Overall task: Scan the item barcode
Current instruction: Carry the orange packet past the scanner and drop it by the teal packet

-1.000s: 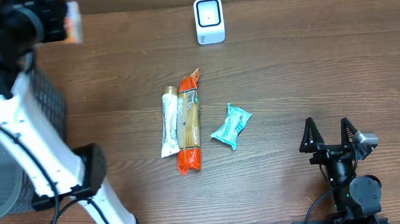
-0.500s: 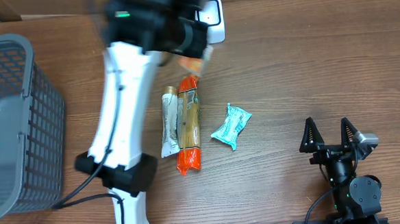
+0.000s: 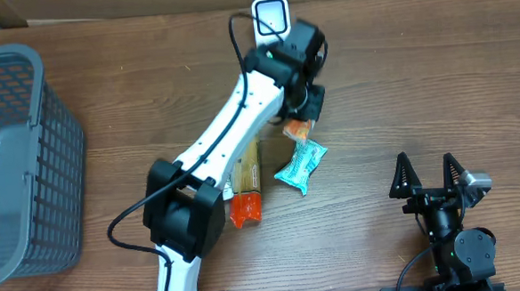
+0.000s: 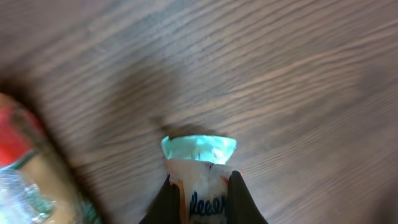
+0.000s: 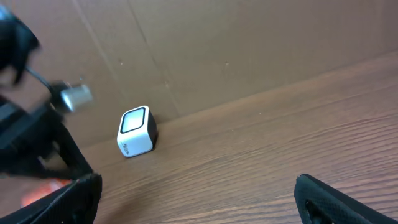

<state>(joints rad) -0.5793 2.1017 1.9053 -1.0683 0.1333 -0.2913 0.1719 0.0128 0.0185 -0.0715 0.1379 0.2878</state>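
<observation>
well, my left gripper [image 3: 301, 118] is clamped on a small orange-and-white packet [image 4: 204, 200], hanging over the teal packet [image 3: 300, 164]. the scanner [image 3: 272, 25] sits near it, toward the table's far edge, so the left arm is nearer. my right gripper [image 3: 429, 177] rests spread wide, well apart.

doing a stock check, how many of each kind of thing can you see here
packets: 3 (long orange packet, teal packet, small packet in left pincer); arm may hide more
scanner: 1
basket: 1
total: 5
</observation>
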